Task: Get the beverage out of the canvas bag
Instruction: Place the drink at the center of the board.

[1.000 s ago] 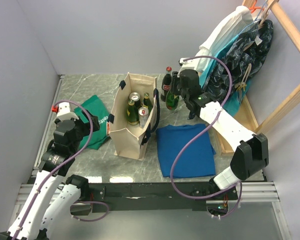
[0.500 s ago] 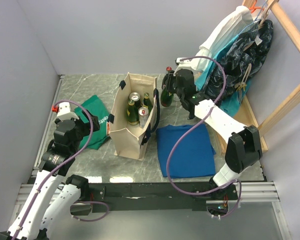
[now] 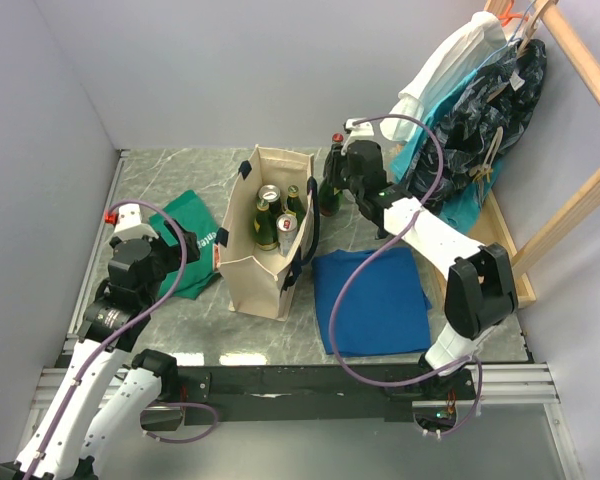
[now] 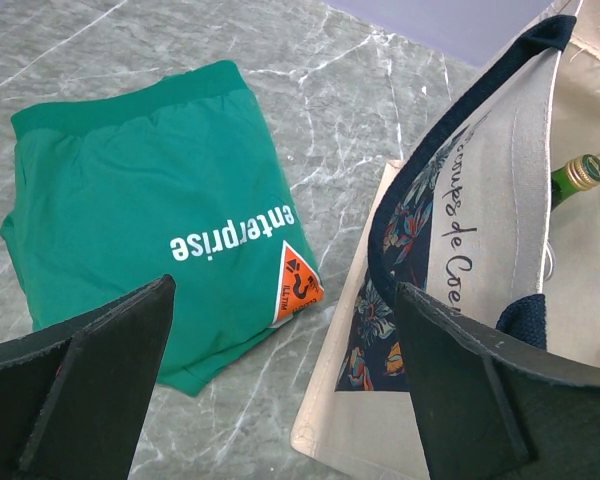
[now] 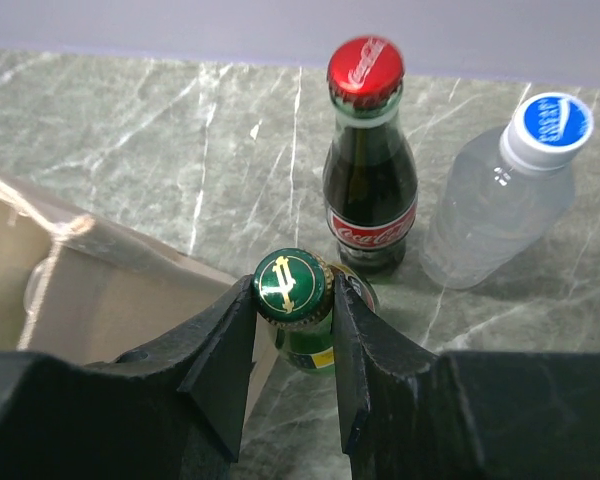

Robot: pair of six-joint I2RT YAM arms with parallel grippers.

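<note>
While the right tool [image 5: 292, 292] pinches the green bottle [image 5: 308, 352] by its cap, body hanging straight below, just outside the canvas bag [image 5: 100, 290]: lower plumb, clear of the cola bottle [image 5: 370, 200] behind, and release only once its base is flat on the table [image 5: 180, 130]. Left tool [image 4: 285, 300] gapes empty over the green cloth left of the bag.

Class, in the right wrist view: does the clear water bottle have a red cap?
No, the water bottle has a blue cap; the red one tops the cola bottle.
</note>
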